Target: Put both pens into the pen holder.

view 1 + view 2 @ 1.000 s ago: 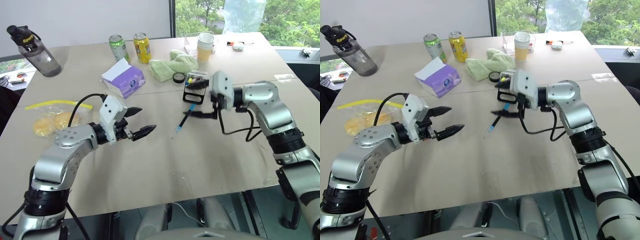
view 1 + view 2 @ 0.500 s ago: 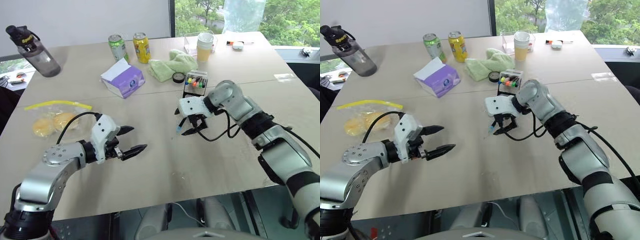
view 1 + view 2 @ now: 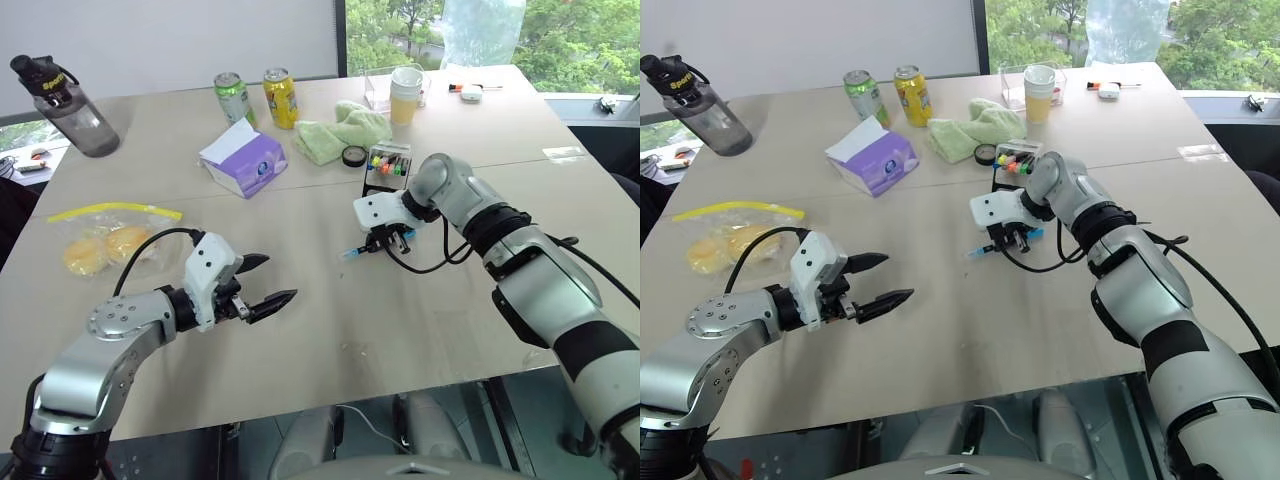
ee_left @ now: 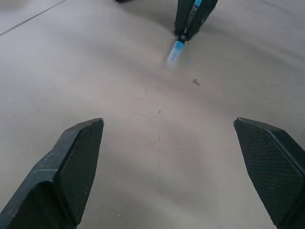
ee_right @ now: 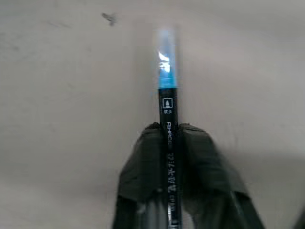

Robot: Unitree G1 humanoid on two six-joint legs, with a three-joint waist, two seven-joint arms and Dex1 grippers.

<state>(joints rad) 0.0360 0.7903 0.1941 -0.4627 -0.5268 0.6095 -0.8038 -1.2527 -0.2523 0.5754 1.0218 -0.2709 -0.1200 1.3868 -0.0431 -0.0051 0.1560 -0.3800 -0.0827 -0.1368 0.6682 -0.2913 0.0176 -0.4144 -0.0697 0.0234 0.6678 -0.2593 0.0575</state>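
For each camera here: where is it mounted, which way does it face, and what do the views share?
Eye views: on the head, looking forward and down at both arms and the pen holder.
Left wrist view: along the open left hand over the table, toward the right hand.
Right wrist view: along the right hand, shut on the blue-capped pen.
Shared: that pen shows in every view.

Matt, smooth table; glossy plastic pen; soft green cloth; textured black pincer pads.
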